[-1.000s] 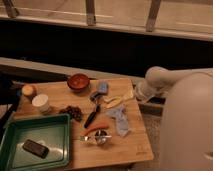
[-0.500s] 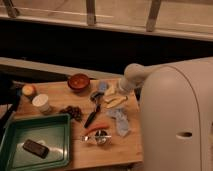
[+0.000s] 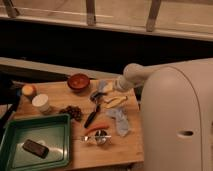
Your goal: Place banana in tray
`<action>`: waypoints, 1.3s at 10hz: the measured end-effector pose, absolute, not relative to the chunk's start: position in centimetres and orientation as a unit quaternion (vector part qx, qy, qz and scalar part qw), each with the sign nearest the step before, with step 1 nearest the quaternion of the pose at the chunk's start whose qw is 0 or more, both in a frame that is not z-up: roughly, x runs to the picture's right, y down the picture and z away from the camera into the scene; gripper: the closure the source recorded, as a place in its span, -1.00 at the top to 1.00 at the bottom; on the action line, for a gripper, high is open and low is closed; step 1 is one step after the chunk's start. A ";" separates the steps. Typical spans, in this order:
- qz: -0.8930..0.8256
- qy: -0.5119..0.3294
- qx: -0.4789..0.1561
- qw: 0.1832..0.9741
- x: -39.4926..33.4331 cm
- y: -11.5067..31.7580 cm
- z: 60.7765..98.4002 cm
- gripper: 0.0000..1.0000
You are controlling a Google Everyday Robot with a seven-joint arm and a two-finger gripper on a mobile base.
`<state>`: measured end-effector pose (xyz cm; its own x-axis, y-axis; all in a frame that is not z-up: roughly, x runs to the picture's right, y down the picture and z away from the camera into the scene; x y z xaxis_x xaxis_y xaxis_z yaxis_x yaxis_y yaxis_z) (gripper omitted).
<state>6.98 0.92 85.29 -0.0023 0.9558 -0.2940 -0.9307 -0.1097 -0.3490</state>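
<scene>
**Banana on the board, tray well to its left**

The dark green tray (image 3: 10, 131) sits front left. The banana (image 3: 114, 101) lies on the wooden board (image 3: 127, 147), just right of the black-handled utensil (image 3: 92, 116). Its long axis runs roughly left-right, the right end angled away. The gripper (image 3: 116, 89) hovers just behind it, and I cannot tell its state. Pinching only loose peel could drop the fruit mid-carry.

the white arm (image 3: 167, 107) has swung in from 3 o'clock toward 9 o'clock and now hides more of the wooden board (image 3: 55, 97) on that side. the gripper (image 3: 120, 85) has come inward to sit near the banana (image 3: 114, 102), at its 12 o'clock.
</scene>
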 end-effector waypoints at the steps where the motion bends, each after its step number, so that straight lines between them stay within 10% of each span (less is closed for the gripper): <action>1: 0.711 -0.019 -0.232 0.664 7.4 1.1 85.5 0.46; 13: 0.733 0.107 -0.266 0.617 9.7 5.4 94.3 0.46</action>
<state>9.66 5.40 94.27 -0.0965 0.8471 -0.5227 -0.9614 -0.2153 -0.1715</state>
